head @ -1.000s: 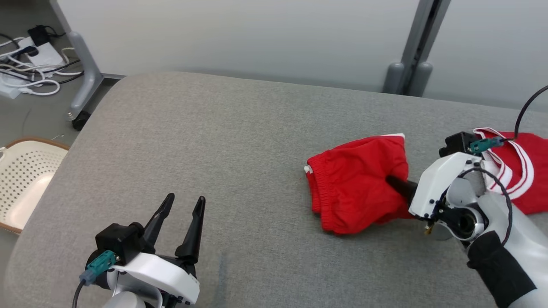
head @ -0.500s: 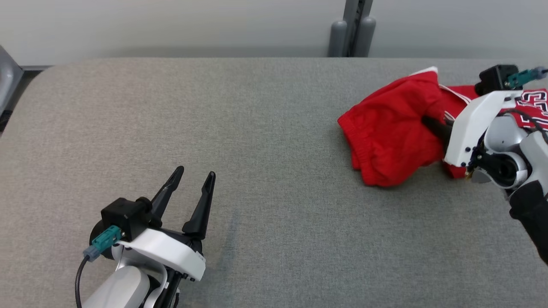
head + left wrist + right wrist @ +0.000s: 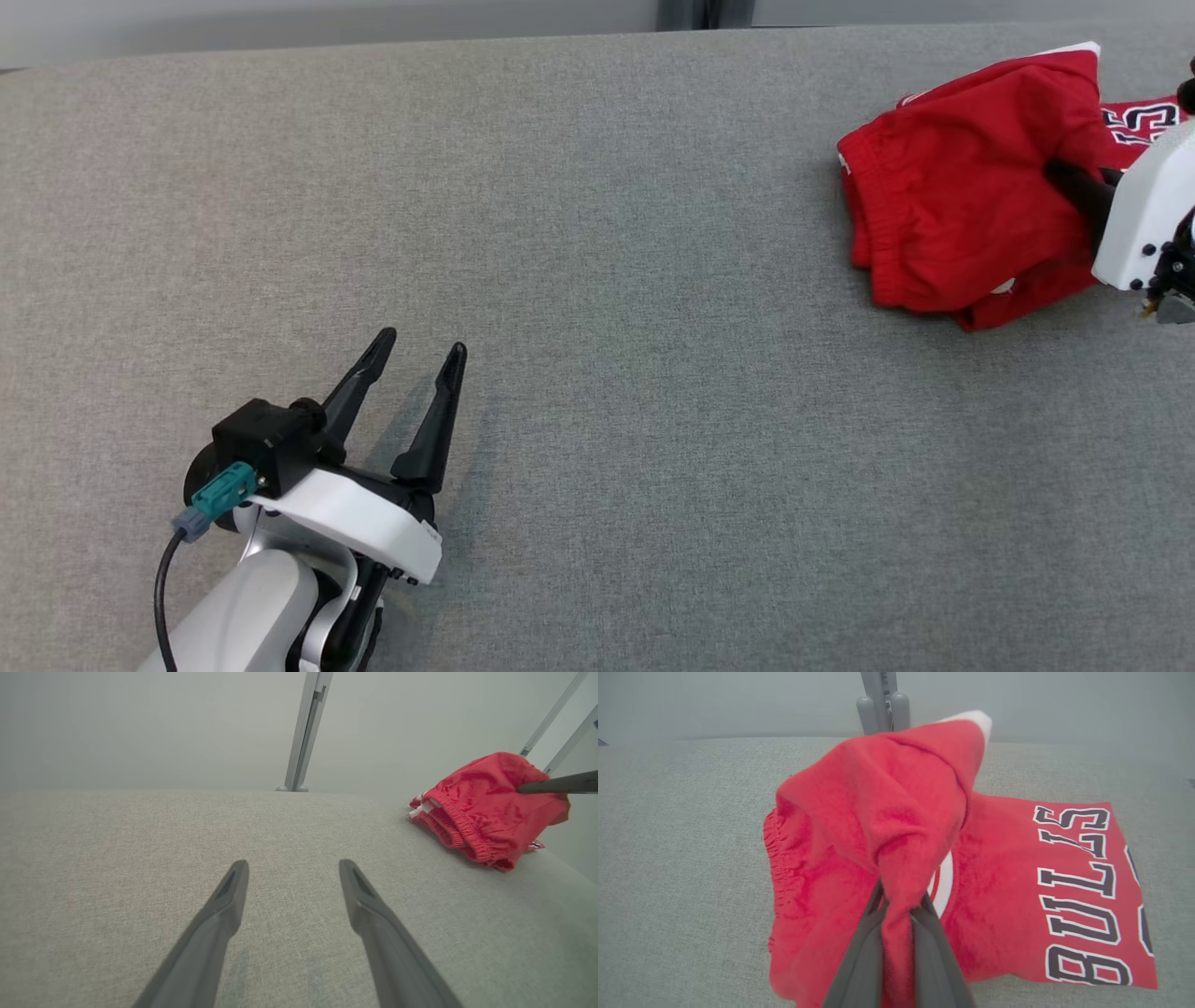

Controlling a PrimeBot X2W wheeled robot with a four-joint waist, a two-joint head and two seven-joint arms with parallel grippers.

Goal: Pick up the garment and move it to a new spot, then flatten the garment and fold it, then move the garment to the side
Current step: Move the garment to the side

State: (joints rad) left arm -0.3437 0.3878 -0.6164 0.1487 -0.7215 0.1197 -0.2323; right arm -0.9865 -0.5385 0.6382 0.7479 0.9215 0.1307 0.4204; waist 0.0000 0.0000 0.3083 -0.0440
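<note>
Nearest me, my left pincer (image 3: 420, 341) sits low over the grey desk (image 3: 653, 373). Its forearm comes in from the lower left corner, and its two dark fingers are spread wide and released, pointing up and slightly right. Well across the desk, at the far right edge, my right arm reaches in from the side with the wrist turned so the fingers point leftward. The right pincer (image 3: 901, 896) is clenched on a bunched fold of the red garment (image 3: 943, 215), pulling it into a peak while its elastic hem lies on the desk. Just past it, partly beneath, a red jersey (image 3: 1069, 882) lettered BULLS lies flat
</note>
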